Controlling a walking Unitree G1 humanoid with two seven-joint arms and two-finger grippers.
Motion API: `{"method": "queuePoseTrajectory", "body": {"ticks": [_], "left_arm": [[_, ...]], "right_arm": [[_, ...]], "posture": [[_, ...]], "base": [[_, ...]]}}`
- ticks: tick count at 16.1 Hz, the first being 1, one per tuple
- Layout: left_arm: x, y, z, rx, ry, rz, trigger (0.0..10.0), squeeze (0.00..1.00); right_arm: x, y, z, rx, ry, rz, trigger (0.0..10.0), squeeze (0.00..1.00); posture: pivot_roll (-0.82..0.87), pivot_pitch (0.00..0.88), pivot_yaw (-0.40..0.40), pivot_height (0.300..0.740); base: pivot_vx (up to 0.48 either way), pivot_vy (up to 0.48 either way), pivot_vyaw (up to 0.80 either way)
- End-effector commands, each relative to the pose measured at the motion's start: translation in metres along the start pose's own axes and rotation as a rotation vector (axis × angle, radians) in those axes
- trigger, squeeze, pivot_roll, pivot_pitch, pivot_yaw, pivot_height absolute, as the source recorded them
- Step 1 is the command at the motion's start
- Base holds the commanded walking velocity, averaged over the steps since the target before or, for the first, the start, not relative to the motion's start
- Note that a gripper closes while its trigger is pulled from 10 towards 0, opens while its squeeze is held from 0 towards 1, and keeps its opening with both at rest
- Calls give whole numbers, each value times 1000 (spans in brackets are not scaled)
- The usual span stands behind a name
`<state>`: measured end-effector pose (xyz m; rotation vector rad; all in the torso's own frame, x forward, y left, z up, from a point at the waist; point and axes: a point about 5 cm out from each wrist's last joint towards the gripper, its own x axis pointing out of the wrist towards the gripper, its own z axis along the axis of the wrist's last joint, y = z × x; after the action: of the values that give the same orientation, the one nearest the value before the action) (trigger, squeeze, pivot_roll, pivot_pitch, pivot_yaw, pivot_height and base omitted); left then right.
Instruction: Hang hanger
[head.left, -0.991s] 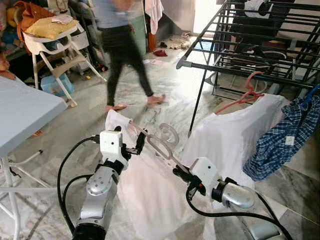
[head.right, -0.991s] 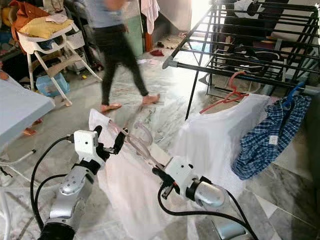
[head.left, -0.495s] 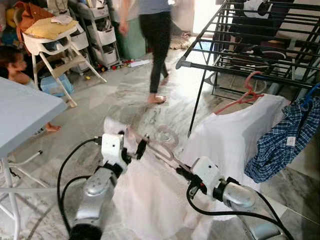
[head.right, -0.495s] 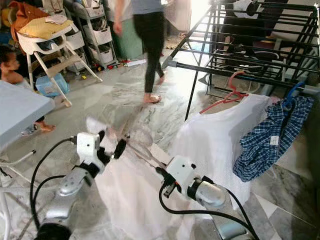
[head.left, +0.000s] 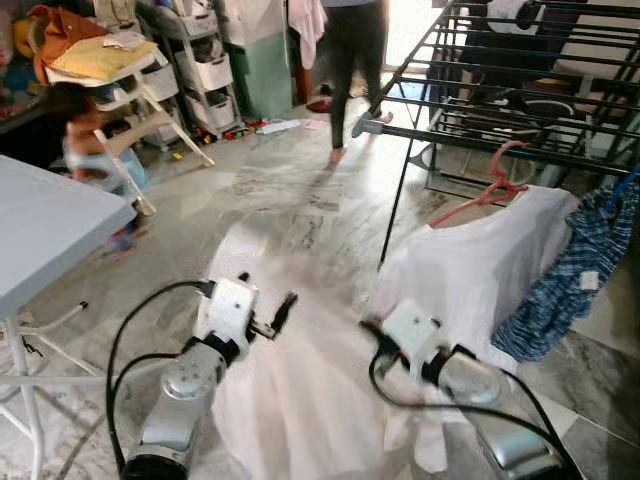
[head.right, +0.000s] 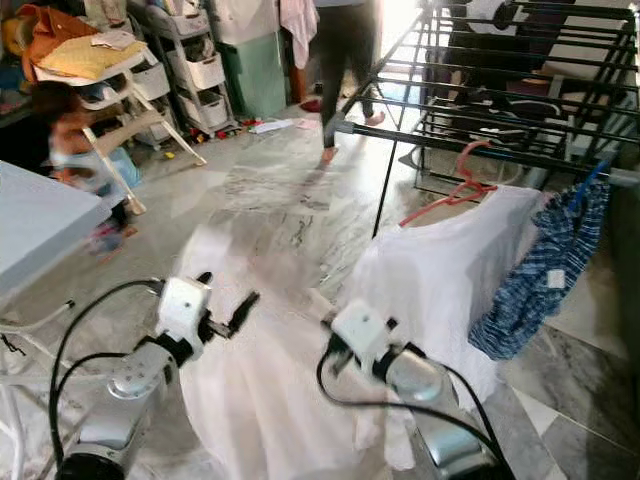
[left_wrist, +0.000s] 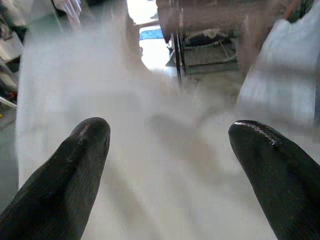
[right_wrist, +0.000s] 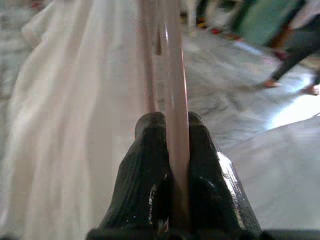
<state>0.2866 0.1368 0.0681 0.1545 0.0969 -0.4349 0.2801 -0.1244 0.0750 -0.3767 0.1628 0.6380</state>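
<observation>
1. Two pincers are at work before us. The left pincer (left_wrist: 167, 145) now stands spread and empty, its fingers well apart over the white shirt (head.left: 300, 400); half a second ago it was already open near one end of the hanger.
2. The right pincer (right_wrist: 170, 131) is pressed together on the pale pink hanger (right_wrist: 170, 75), which runs forward from between its fingers with the shirt draped below it.
3. We judge the hanger is now carried by the right arm alone, which frees it to be swung toward the black drying rack (head.left: 480, 95) on our right; the hook is too blurred for us to place.
4. The shirt on the hanger has sagged lower and spread wider than a moment ago, and the whole picture is smeared with motion.
5. Counted: one rack; two garments already hung on it, a white shirt (head.left: 480, 270) on a red hanger (head.left: 490, 190) and a blue checked shirt (head.left: 565, 270); one worktop (head.left: 40, 230) at left; one high chair (head.left: 110, 90).
6. One person (head.left: 355, 50) has walked farther off, near the rack's far end.
</observation>
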Motion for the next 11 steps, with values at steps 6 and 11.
{"method": "queuePoseTrajectory", "body": {"ticks": [6, 11], "left_arm": [[8, -8, 8, -23, -54, 29, 10000, 0], [14, 19, 27, -61, -154, 199, 10000, 0]], "right_arm": [[9, 15, 18, 30, -74, 0, 10000, 0], [-6, 12, 5, 21, -24, 39, 10000, 0]], "posture": [[-97, 0, 83, 740], [-108, 0, 96, 740]], "base": [[0, 0, 0], [0, 0, 0]]}}
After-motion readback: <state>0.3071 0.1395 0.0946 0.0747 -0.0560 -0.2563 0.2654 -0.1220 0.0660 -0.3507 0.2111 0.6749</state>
